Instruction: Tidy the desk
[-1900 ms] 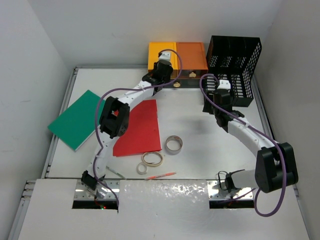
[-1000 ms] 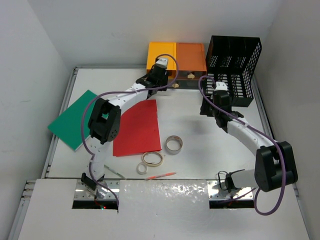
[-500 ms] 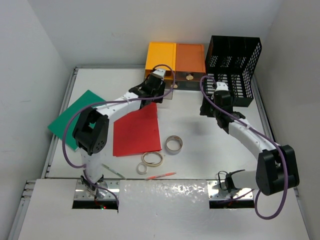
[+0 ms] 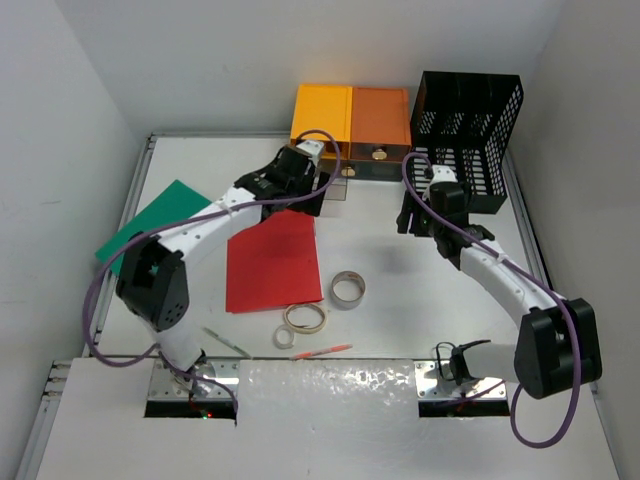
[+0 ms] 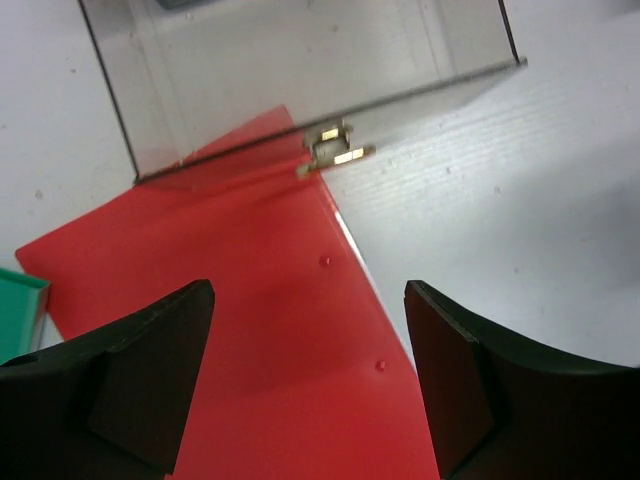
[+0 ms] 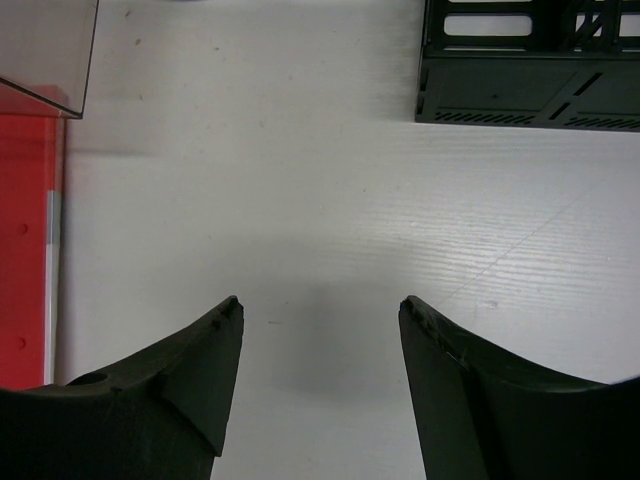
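Observation:
The white desk [image 4: 400,300] carries an orange-and-yellow drawer unit [image 4: 350,115] at the back. Its clear left drawer [image 4: 335,185] stands pulled out, and the brass handle [image 5: 335,150] shows in the left wrist view. My left gripper [image 4: 312,195] hovers open just short of that handle, over the top corner of a red folder [image 4: 272,260], with nothing between its fingers [image 5: 130,370]. My right gripper [image 4: 410,215] hangs open above bare desk [image 6: 330,180], left of the black mesh rack [image 4: 468,110].
A green folder [image 4: 150,225] lies at the left edge. Two tape rolls [image 4: 347,289] [image 4: 305,318], a smaller ring [image 4: 284,337], a red pen [image 4: 322,350] and another pen [image 4: 225,342] lie near the front. The rack's base [image 6: 530,70] is ahead of the right gripper.
The left gripper pulled the clear drawer out toward the front, then opened and let go of the handle. The right gripper drifted slightly and widened a little.

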